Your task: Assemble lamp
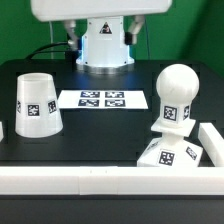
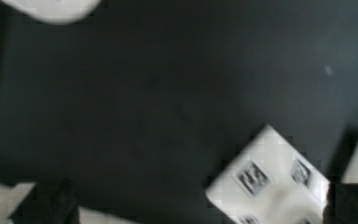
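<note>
The tapered white shade (image 1: 36, 104) stands wide end down on the black table at the exterior view's left. The round-headed bulb (image 1: 178, 92) stands upright on the tagged base (image 1: 167, 156) at the right, close to the white front wall. My gripper's fingers show in the exterior view, below the arm's white body (image 1: 100, 8) at the top. In the blurred wrist view a dark finger (image 2: 44, 203) shows at the edge, above bare black table. The jaws are open. Nothing shows between them.
The marker board (image 1: 102, 99) lies flat mid-table before the robot's base (image 1: 105, 48). A white wall (image 1: 110, 180) borders the front and right. The wrist view shows a blurred white tagged block (image 2: 274, 175), seemingly the bulb's base, and a white patch (image 2: 48, 8).
</note>
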`<state>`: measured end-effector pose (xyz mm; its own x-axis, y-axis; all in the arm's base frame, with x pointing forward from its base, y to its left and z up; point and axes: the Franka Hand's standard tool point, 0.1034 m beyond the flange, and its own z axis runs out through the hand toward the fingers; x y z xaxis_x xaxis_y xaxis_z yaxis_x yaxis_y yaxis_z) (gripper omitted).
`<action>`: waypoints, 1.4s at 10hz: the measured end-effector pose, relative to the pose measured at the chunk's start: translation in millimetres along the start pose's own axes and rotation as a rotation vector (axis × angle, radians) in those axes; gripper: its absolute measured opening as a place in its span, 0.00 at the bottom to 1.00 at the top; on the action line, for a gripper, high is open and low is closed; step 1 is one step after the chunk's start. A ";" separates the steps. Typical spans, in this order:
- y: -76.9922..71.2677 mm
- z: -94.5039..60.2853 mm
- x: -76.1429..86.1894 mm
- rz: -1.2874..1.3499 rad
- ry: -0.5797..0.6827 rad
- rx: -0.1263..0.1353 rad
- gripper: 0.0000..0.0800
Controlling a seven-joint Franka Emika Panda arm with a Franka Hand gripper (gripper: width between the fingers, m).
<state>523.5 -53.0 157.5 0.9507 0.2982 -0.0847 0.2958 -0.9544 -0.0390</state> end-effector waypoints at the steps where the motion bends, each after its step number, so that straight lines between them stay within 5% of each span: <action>1: 10.3 8.5 -13.2 0.014 -0.007 0.004 0.87; 5: 4.9 6.3 -7.6 0.015 -0.004 0.002 0.87; 6: 6.4 8.4 -8.9 0.039 0.004 0.024 0.87; 11: 32.2 44.8 -64.4 -0.005 0.004 0.007 0.87; 14: 39.1 51.6 -69.4 -0.008 0.001 0.001 0.87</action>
<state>464.3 -110.3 110.5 0.9486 0.3054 -0.0834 0.3029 -0.9521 -0.0410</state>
